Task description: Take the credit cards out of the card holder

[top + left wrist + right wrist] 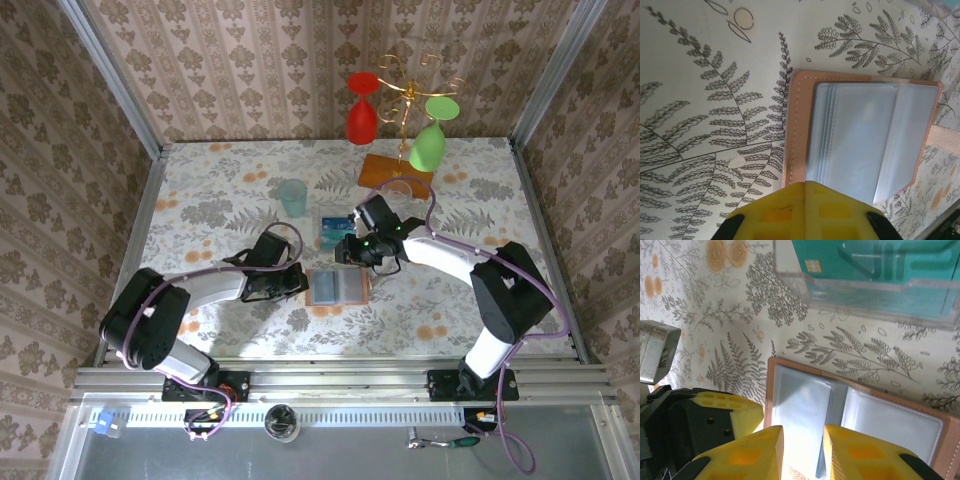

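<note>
Left wrist view: the left hand (805, 210) is clenched with nothing in it. Its yellow tip sits at the 6 o'clock edge of the open card holder (860, 135), seemingly pinning it to the desk (700, 75). In the right wrist view, the right hand (802, 452) sits over the holder's fold, fingers slightly parted and gripping nothing. From above, the left arm reaches in from 9 o'clock and the right from 4 o'clock, wrist bent down. Teal credit cards (865, 260) lie in a clear tray (865, 302) at 12 o'clock of the holder; whether the cloudy sleeves hold more, I cannot tell. Cards are likely light, stiff and slick, so pinch an exposed edge and slide outward. The holder looks soft and light, so it needs pinning.
</note>
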